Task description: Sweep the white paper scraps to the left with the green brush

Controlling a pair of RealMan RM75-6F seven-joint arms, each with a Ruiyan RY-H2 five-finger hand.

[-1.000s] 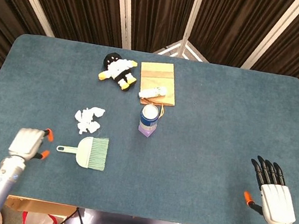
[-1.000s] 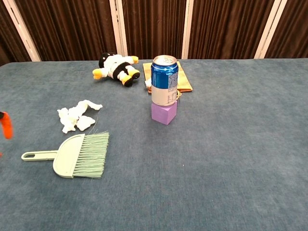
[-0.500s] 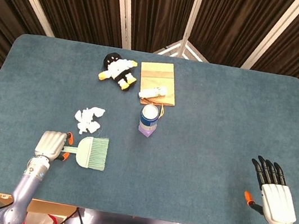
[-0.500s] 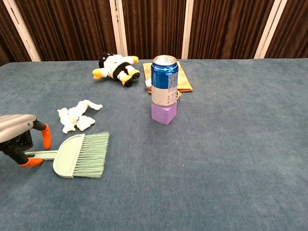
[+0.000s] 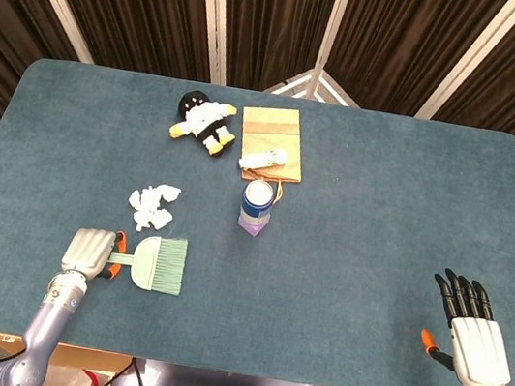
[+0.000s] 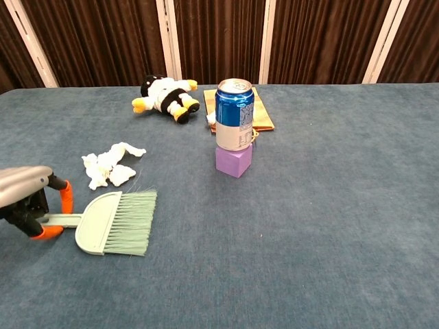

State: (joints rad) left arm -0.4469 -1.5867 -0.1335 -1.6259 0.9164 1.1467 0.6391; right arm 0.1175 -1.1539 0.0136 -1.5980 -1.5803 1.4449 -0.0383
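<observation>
Left hand [image 6: 27,199]: fingers closed around brush [image 6: 116,223] handle.
Right hand [image 5: 471,330]: fingers spread, empty.
Risk: loose grip, brush twisting against paper scraps [image 5: 151,206].

Blue table [image 5: 383,203]; dark curtains [image 5: 275,20] behind.

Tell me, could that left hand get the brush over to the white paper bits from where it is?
Probably yes: the left hand is at the green brush handle, with bare table up to the scraps.
</observation>
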